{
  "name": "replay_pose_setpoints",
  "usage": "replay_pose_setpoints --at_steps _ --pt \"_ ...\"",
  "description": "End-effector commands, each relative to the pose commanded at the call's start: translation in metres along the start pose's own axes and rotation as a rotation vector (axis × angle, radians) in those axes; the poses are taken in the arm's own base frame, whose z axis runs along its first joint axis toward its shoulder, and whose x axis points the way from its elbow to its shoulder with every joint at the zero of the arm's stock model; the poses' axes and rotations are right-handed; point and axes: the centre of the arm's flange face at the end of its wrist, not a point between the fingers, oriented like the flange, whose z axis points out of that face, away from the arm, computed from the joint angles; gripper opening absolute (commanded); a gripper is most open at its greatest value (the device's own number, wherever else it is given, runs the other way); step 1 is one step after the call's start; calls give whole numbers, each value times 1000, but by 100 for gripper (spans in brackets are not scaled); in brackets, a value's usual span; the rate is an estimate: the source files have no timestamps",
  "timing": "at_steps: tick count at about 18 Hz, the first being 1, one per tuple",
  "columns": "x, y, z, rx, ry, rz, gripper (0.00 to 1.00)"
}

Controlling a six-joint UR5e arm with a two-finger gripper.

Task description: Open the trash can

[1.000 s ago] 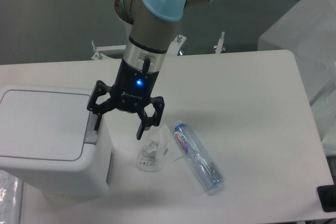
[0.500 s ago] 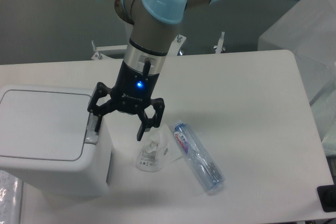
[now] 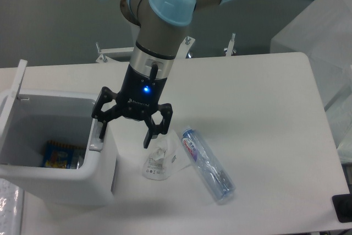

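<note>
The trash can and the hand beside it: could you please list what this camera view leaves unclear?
- Trash can: its left side is cut off by the frame edge.
- Lid: seen edge-on, its faces hidden.
- Contents: only a blue and yellow packet shows; the bin wall hides the rest.
- Hand: whether its left finger touches the grey tab cannot be told.
- Bottle label: too small to read.

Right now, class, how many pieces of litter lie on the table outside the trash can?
2: a plastic bottle lying on its side right of the gripper, and a crumpled wrapper just left of it. The open trash can might hide more.
</note>
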Motion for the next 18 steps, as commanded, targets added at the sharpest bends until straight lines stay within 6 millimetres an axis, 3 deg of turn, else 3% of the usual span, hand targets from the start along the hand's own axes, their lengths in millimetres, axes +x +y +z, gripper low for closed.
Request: replay_pose_setpoints --at_steps 5,8,11,14,18 --pt "5 -34 -31 86 -28 60 100" --pt "-16 -48 -45 119 -60 49 100" --pt "-41 -49 -52 99 -192 89 100" --pt "-59 -42 -47 26 -328 171 100" --pt "-82 -39 -46 -16 -402 193 100"
